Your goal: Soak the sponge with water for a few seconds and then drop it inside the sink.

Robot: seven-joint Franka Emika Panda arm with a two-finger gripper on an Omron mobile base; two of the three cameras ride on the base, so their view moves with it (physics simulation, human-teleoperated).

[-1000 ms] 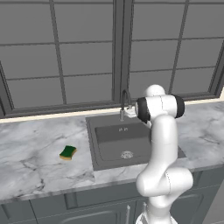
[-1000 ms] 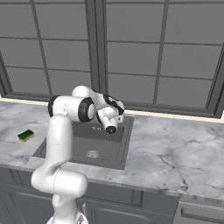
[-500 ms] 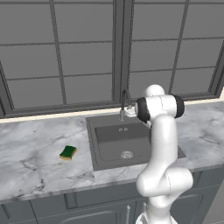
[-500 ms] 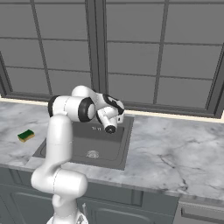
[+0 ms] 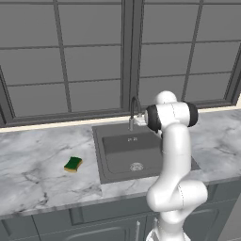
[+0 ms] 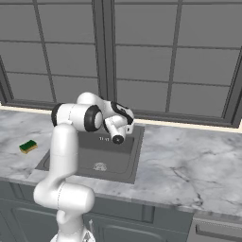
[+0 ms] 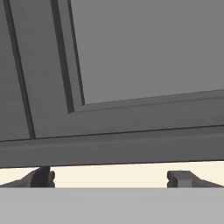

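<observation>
The sponge, green over yellow, lies flat on the marble counter left of the sink. The sink is a dark grey basin with a round drain and a thin curved faucet at its back edge. My gripper hovers above the back of the basin, beside the faucet and far from the sponge. In the hand view the gripper is open, its fingertips wide apart with nothing between them, facing the window frame. The water is out of view.
Grey-framed windows rise directly behind the sink along a pale sill. Marble counter extends to both sides of the basin. Dark cabinet fronts run below the counter edge.
The hand has turned very slightly near the faucet. The sponge has stayed in place and the gripper has stayed open.
</observation>
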